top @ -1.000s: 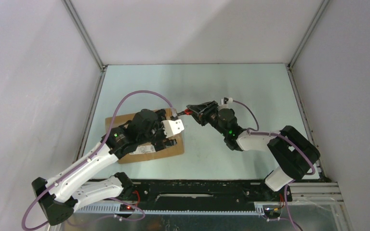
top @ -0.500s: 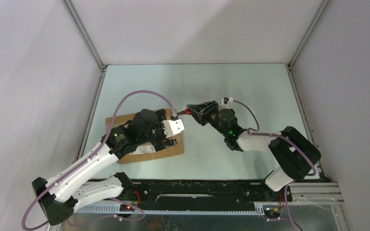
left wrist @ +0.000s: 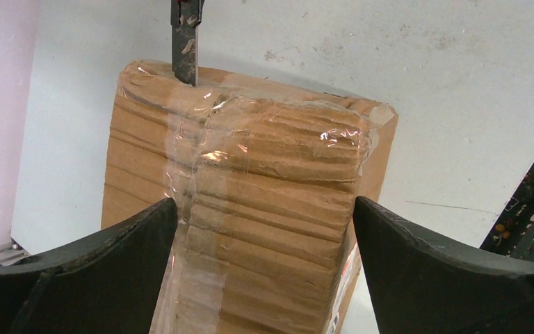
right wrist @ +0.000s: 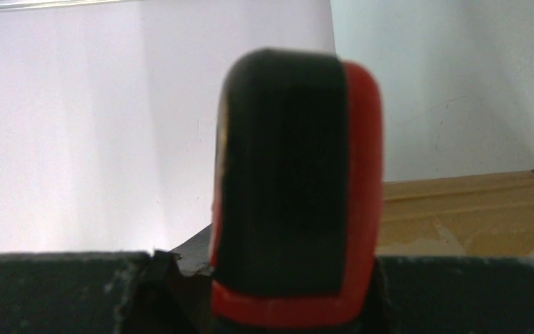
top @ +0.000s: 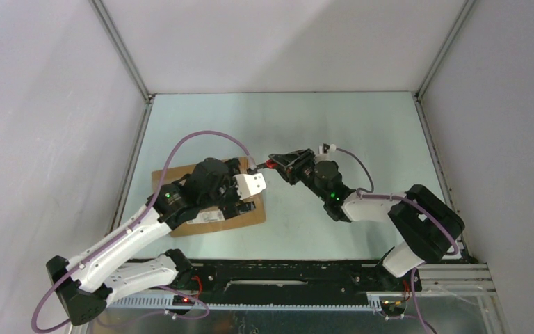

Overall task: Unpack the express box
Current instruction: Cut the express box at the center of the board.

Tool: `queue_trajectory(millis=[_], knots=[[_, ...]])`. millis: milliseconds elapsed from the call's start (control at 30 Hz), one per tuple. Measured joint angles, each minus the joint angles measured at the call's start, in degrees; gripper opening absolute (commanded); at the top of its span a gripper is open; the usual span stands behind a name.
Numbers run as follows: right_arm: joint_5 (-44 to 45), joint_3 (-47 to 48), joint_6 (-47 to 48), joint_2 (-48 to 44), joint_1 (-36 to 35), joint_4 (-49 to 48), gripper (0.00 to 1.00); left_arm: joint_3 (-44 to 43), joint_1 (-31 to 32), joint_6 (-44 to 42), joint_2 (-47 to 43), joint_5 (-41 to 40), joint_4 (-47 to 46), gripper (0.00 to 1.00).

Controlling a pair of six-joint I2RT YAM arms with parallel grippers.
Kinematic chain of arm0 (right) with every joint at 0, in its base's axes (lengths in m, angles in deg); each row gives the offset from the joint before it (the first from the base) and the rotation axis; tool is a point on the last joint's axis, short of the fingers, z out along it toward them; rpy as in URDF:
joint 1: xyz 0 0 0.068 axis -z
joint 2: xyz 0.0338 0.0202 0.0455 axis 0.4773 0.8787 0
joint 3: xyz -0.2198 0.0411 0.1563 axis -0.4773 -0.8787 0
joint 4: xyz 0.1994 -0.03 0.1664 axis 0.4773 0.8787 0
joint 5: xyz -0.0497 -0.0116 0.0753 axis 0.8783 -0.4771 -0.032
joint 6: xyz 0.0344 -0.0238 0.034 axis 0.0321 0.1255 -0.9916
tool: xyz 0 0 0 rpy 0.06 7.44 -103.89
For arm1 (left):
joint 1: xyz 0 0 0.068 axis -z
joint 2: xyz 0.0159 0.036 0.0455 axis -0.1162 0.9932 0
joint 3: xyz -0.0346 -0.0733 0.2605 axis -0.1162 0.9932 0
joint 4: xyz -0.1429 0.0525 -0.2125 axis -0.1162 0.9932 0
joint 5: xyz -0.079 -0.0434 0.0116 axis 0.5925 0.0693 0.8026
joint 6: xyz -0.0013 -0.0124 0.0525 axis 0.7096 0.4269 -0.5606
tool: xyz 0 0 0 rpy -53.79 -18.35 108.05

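Left gripper (left wrist: 264,209) spreads astride the express box (left wrist: 278,149); right gripper (right wrist: 295,278) pinches a utility knife (right wrist: 292,188), blade (left wrist: 184,42) touching the tape (left wrist: 181,163).

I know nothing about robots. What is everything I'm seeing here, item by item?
express box: one, brown cardboard with clear tape, lying on the left part of the table.
knife: one, black and red handle, held in the right gripper, blade tip at the far end of the box's taped seam.
table: one, pale green, under everything.
walls: three, white, at the left, back and right.
cables: two, purple, one looping along each arm.
left gripper: one, black, open, fingers spread over the box.
right gripper: one, black, shut on the knife.
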Motion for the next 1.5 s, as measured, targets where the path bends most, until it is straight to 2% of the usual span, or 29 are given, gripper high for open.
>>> queue_trajectory(millis=[333, 1067, 1300, 1500], knots=[[0.70, -1.68, 0.83, -2.25, -1.49, 0.22, 0.00, 0.00, 0.46, -0.02, 0.00, 0.20, 0.72, 0.98], [1.18, -1.77, 1.86, -1.05, -3.17, -2.62, 0.00, 0.00, 0.48, 0.02, 1.11, 0.02, 0.55, 0.98], [0.28, -3.65, 4.94, -8.61, -3.13, 4.28, 0.00, -0.37, 0.55, 0.07, 1.16, 4.37, 1.79, 0.65], [-2.45, -3.78, 5.62, -9.22, -3.06, 5.11, 0.00, -4.57, 0.55, 1.57, 3.85, 8.92, 8.48, 0.39]])
